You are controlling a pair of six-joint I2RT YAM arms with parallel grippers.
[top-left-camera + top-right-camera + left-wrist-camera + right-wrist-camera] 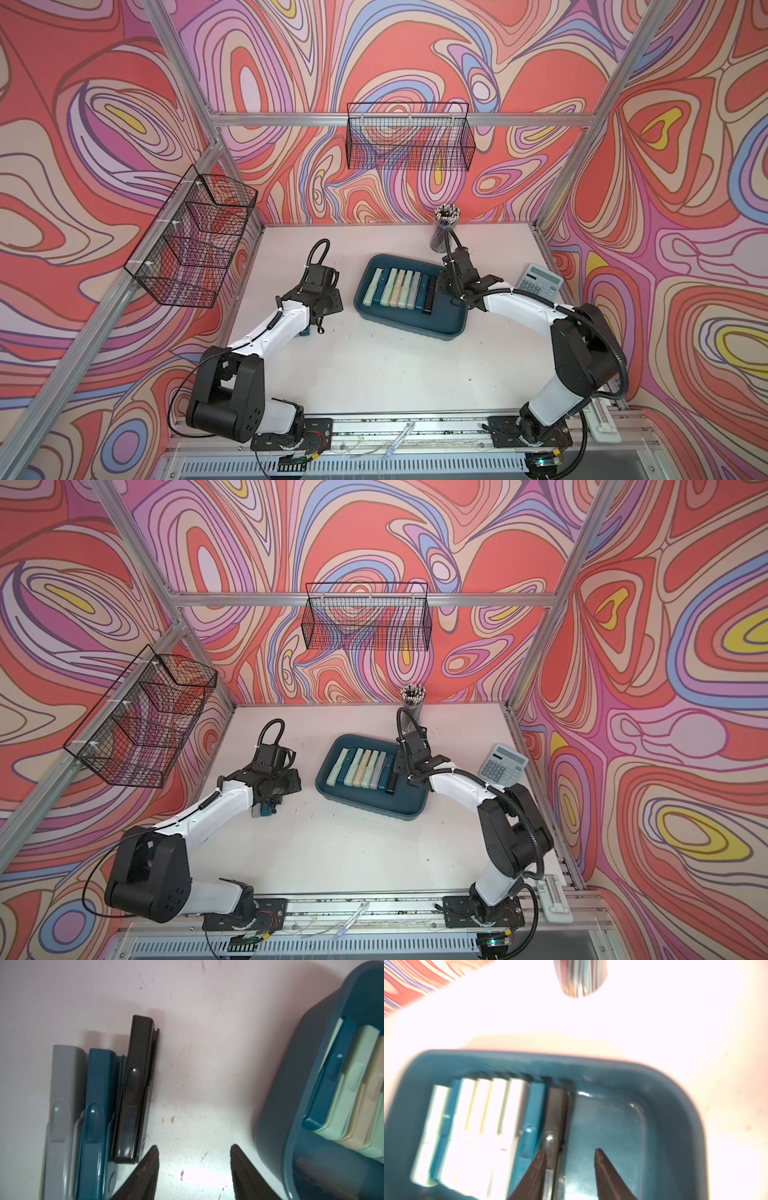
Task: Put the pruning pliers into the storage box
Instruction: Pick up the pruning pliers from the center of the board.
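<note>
Hovering with jaws spread and empty, the left gripper [194, 1147] waits just beside three pruning pliers [97, 1095], grey, teal and black, lying together on the table [207, 1043]. A row of pliers [399, 289] lines the storage box [451, 318], where the right gripper [571, 1150], blurred, appears parted too. Stiff, light, glossy bars probably slip; pinch across the narrow width at mid-length.

The left arm [270, 328] extends forward from its base, elbow raised and wrist pitched down. The left gripper [194, 1147] points downward, and its fingers [145, 1174] stand apart with an open gap between them. The right arm [523, 305] extends forward and bends inward at the elbow. The right gripper [571, 1149] also points downward, with its fingers [610, 1178] parted.
</note>
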